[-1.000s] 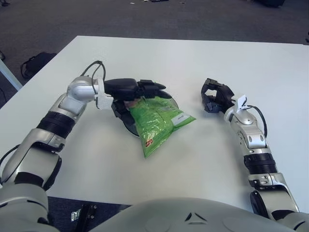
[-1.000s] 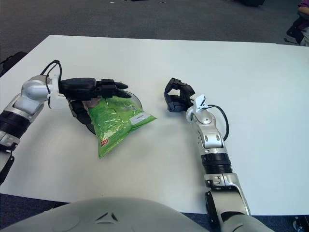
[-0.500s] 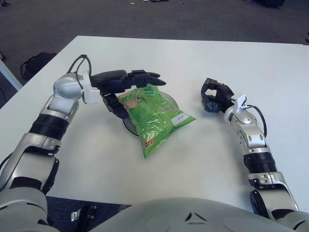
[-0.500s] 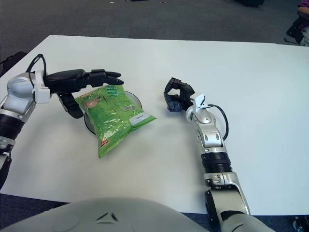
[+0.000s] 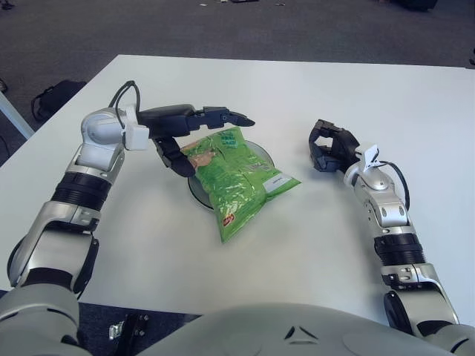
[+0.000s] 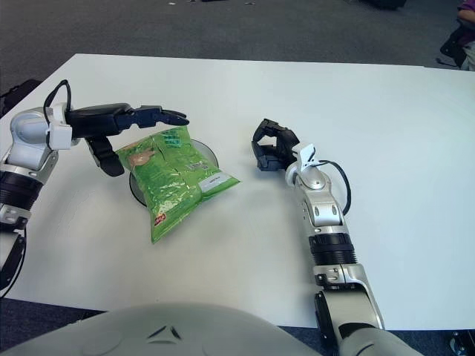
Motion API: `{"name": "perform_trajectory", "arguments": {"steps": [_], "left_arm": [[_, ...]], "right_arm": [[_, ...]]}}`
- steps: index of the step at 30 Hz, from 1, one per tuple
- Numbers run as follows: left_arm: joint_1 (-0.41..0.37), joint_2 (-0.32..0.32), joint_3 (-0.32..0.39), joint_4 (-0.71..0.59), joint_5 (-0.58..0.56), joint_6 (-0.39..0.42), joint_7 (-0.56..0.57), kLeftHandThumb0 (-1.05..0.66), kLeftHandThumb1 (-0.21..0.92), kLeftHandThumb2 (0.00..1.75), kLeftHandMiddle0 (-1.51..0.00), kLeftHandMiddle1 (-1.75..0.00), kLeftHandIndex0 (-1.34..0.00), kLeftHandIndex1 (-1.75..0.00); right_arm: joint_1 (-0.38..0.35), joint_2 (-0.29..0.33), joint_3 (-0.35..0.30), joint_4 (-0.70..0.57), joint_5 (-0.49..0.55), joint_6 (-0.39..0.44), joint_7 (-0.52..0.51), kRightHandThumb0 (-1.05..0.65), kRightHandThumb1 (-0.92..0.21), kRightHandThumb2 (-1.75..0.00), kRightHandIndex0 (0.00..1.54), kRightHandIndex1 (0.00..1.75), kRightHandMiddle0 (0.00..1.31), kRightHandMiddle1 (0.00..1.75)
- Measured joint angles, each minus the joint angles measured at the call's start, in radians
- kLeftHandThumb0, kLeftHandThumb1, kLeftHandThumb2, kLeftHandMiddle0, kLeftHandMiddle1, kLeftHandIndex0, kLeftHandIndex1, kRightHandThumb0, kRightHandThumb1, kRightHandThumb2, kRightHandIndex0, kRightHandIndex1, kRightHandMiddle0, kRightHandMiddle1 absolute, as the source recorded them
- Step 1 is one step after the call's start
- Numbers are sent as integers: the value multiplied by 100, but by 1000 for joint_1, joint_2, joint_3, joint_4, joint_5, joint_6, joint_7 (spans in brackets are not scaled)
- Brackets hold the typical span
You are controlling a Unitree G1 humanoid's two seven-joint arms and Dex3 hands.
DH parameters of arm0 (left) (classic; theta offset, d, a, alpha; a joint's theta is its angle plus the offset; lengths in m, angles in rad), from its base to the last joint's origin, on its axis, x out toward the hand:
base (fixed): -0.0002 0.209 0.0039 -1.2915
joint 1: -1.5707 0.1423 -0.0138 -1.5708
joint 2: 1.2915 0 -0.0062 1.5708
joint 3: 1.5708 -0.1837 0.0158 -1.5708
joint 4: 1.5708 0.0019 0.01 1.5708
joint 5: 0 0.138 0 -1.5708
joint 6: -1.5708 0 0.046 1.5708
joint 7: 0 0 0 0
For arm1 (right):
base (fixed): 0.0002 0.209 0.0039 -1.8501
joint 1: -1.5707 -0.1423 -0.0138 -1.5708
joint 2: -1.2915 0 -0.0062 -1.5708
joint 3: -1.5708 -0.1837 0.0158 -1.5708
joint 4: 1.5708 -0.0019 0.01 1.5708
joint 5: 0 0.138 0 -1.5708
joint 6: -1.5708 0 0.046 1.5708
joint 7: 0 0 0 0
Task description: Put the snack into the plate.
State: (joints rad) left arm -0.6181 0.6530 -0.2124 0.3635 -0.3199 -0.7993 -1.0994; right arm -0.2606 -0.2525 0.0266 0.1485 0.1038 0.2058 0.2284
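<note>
One green snack bag (image 5: 236, 179) lies over the plate (image 5: 261, 153), below the left hand (image 5: 194, 126), fingers spread and empty; right hand (image 5: 332, 147) idles curled beside it.

Even, diffuse overhead light falls across the white table (image 5: 312, 245), which reads bright without blown-out glare. Shadows are soft and short: a faint one sits under the green snack bag (image 5: 236, 178) toward 7 o'clock, and another pools beneath the right hand at about 6 o'clock. The bag's glossy film carries only small pale highlights. The dark carpet (image 5: 223, 30) at 12 o'clock stays dim and low in detail. Focus holds sharp through the centre; no motion blur shows on either arm. The robot's torso (image 5: 297, 330) at 6 o'clock looks soft and out of focus.
</note>
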Motion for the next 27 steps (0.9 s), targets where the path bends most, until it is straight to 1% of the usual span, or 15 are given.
{"name": "perform_trajectory", "arguments": {"steps": [3,5,8,9,12,17,18,21,23,24,25,26,27], "left_arm": [[1,-1,19,-1,-2,44,-1,-97,92,54,-23,-17,0,-59],[5,-2,37,-3,6,61,12,-98,92,61,-24,-18,0,-65],[17,-15,66,9,22,66,51,-101,92,64,-25,-19,0,-70],[19,-25,78,33,29,56,68,-101,92,65,-25,-19,0,-71],[34,-63,110,109,43,40,118,-101,92,64,-26,-20,0,-75],[88,-162,183,234,84,11,295,-99,92,60,-26,-21,0,-78],[97,-178,193,247,91,11,319,-98,92,60,-26,-21,0,-77],[118,-228,222,279,80,56,368,-93,92,55,-28,-24,0,-77],[118,-261,247,314,62,91,397,-86,92,51,-27,-44,0,-81],[118,-276,262,331,53,104,416,-85,92,50,-27,-50,0,-82],[118,-289,277,348,50,113,435,-83,92,49,-26,-59,0,-85],[117,-300,292,364,48,120,455,-81,92,51,-29,-71,0,-92],[117,-310,306,382,49,122,476,-80,92,51,-30,-76,0,-94]], "right_arm": [[1,1,0,0,0,-3,-1,-45,-41,-119,118,175,54,175],[1,2,0,1,0,-4,-2,-45,-41,-120,119,175,54,175],[1,3,0,4,0,-6,-2,-45,-41,-120,121,175,54,175],[1,3,-1,5,0,-8,-2,-45,-41,-121,121,175,54,175],[2,3,-1,9,0,-15,-2,-45,-40,-121,122,175,55,175],[1,3,-1,15,0,-27,-1,-45,-40,-122,122,175,55,175],[1,3,-1,16,0,-28,-1,-45,-40,-122,122,175,55,175],[-1,2,-2,20,0,-32,-1,-45,-40,-122,122,175,55,175],[-3,2,-2,23,0,-32,-1,-45,-39,-122,121,175,55,175],[-4,3,-2,24,0,-32,-1,-45,-39,-122,120,175,55,175],[-4,3,-2,24,0,-33,-1,-45,-39,-122,120,175,55,175],[-4,4,-2,25,0,-33,-1,-46,-39,-122,119,175,55,175],[-5,4,-2,26,0,-33,-1,-46,-39,-122,119,175,55,175]]}}
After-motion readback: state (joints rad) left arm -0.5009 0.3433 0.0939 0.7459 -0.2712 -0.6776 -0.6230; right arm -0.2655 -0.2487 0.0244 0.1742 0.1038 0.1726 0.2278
